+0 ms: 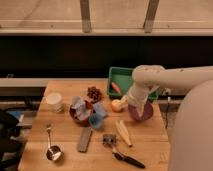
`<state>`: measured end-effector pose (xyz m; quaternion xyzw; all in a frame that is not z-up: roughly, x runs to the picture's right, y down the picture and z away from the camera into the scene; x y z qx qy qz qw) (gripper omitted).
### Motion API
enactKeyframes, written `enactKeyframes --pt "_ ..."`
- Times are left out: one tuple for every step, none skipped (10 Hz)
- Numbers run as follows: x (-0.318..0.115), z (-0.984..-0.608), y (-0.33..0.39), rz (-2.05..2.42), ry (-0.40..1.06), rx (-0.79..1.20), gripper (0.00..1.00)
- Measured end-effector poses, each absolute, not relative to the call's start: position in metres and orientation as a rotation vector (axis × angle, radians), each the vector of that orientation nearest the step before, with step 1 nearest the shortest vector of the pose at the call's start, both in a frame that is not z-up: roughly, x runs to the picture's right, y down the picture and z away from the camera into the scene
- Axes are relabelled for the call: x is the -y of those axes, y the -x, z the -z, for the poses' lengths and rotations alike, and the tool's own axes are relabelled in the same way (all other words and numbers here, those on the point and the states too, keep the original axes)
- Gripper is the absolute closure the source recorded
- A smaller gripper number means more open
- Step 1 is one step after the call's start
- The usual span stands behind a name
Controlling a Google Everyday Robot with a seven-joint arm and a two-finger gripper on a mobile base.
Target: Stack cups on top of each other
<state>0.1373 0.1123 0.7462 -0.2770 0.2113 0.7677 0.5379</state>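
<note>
The short cream-white cup [54, 101] stands upright near the table's left edge. The light blue cup [96, 120] sits at mid-table, just right of a red bowl [76, 116] that holds crumpled blue and white stuff. My gripper [132, 103] hangs at the end of the white arm, right of centre. It is over the left rim of the purple bowl [142, 112] and beside a pale yellow round thing [116, 105]. It is well away from both cups.
A green tray [122, 76] with an orange piece [115, 87] stands at the back. A dark red cluster [93, 93], a pale long thing [123, 133], a grey bar [84, 139], a black-handled tool [123, 157] and a metal measuring cup [52, 152] lie on the wooden table [150, 145].
</note>
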Motion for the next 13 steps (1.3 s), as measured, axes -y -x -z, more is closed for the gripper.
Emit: enactKeyframes --pt "-0.112 -0.746 -0.137 -1.826 0.659 -0.503 0.25" --pt "-0.112 -0.746 -0.137 -1.826 0.659 -0.502 0.25" --pt "-0.112 -0.746 -0.137 -1.826 0.658 -0.504 0.25" --pt "-0.112 -0.746 -0.137 -1.824 0.655 -0.506 0.25" --pt "-0.113 -0.746 -0.134 -1.808 0.654 -0.506 0.25" --pt "-0.113 -0.747 -0.125 -1.787 0.664 -0.499 0.25" --pt "-0.112 -0.749 -0.108 -1.751 0.682 -0.483 0.25" --pt "-0.111 -0.751 -0.088 -1.715 0.702 -0.47 0.25" --pt "-0.111 -0.752 -0.064 -1.672 0.724 -0.455 0.25" --pt "-0.112 -0.752 -0.045 -1.632 0.74 -0.445 0.25" --pt "-0.116 -0.753 -0.023 -1.58 0.759 -0.44 0.25" --pt "-0.124 -0.754 0.004 -1.513 0.778 -0.446 0.25" --pt "-0.132 -0.756 0.019 -1.478 0.784 -0.461 0.25"
